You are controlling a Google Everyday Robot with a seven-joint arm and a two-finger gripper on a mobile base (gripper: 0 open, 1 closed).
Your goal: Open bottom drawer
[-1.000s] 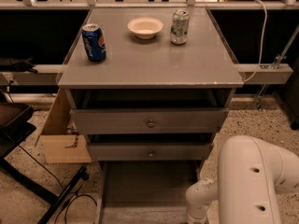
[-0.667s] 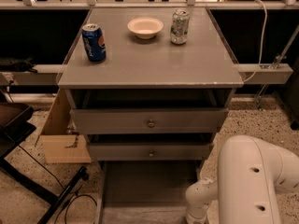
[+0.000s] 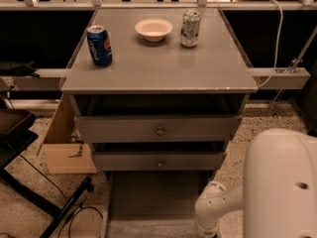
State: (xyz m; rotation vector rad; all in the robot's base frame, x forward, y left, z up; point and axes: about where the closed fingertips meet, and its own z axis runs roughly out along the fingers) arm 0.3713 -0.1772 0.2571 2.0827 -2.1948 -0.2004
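a grey cabinet (image 3: 158, 71) fills the middle of the view. on its flat top stand a blue can (image 3: 99, 44) at the left, a pale bowl (image 3: 154, 29) at the back middle, and a silver-and-green can (image 3: 190, 28) just right of the bowl, all apart from one another. the blue can carries the round red, white and blue pepsi mark. the other can's label is too blurred to read.

a cardboard box (image 3: 62, 150) leans at the cabinet's left side, with a black frame (image 3: 44, 202) on the speckled floor (image 3: 20, 217) in front of it. a white cable (image 3: 280, 29) hangs at the right.

the middle drawer sits on the cabinet's face, just under a wider drawer front (image 3: 119, 128), with a dark gap between them and the open bottom drawer's inside below. its front faces the camera, its long axis runs left to right, and its small round knob (image 3: 160, 163) sits at the middle – front and knob both show whole.

the robot's white arm (image 3: 277, 182) fills the lower right corner, below and to the right of the middle drawer and apart from it. it runs off the bottom edge, so the gripper is out of view – its opening and any hold cannot be told.
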